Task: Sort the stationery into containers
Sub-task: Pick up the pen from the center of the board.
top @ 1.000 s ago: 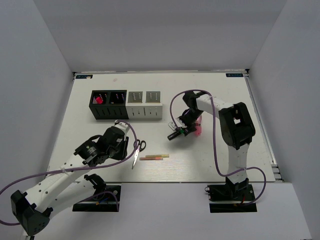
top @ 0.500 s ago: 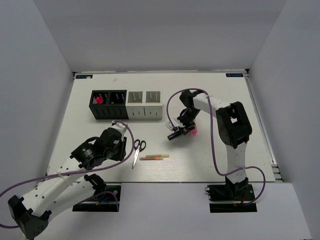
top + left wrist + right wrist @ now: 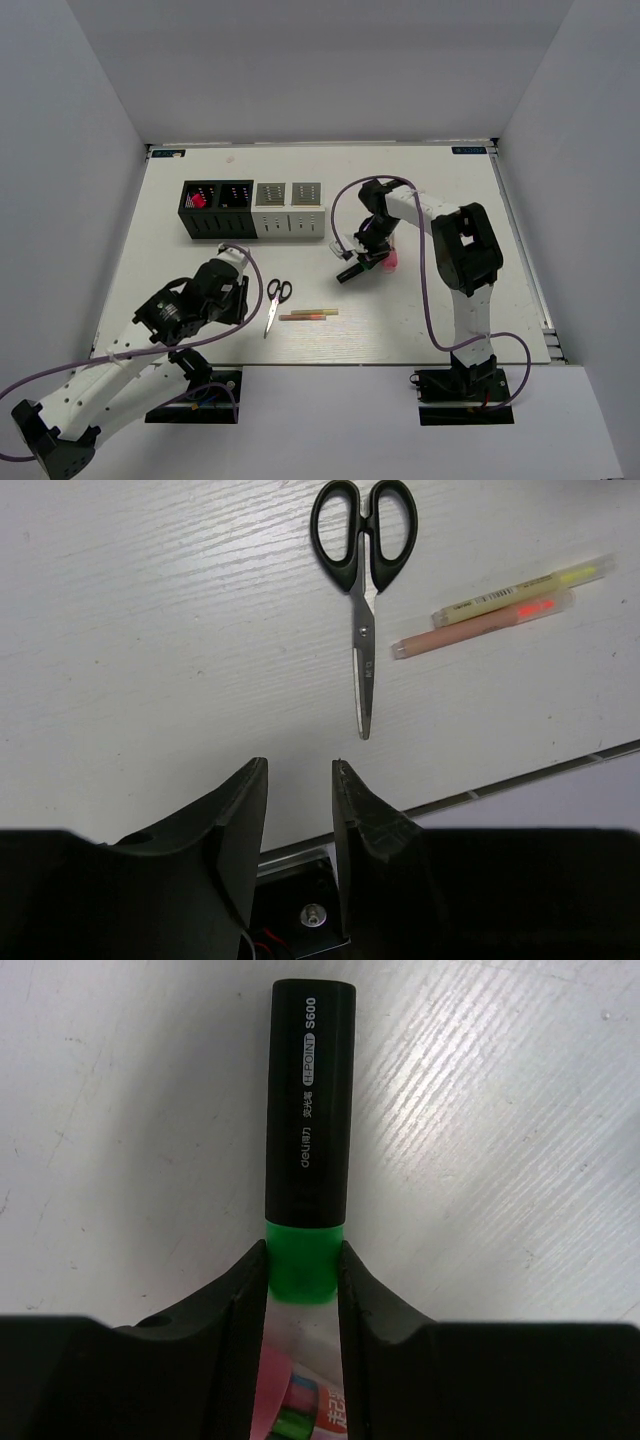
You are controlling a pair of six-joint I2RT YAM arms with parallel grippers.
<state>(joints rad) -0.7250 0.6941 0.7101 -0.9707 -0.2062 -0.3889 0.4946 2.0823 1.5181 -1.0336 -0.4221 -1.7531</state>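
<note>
green-capped highlighter (image 3: 308, 1110) in right end effector (image 3: 302, 1260), perhaps lifted

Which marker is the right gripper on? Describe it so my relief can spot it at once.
Find the row of four boxes at the back of the table; the right gripper is off its white end, nearer the arms. Clamped in it is a stubby black marker with a green cap, unlike the pink tube beside it.

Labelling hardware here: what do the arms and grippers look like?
Both the left arm and right arm have white links, black joint housings and a looping purple cable. The left gripper and right gripper have two black fingers each.
</note>
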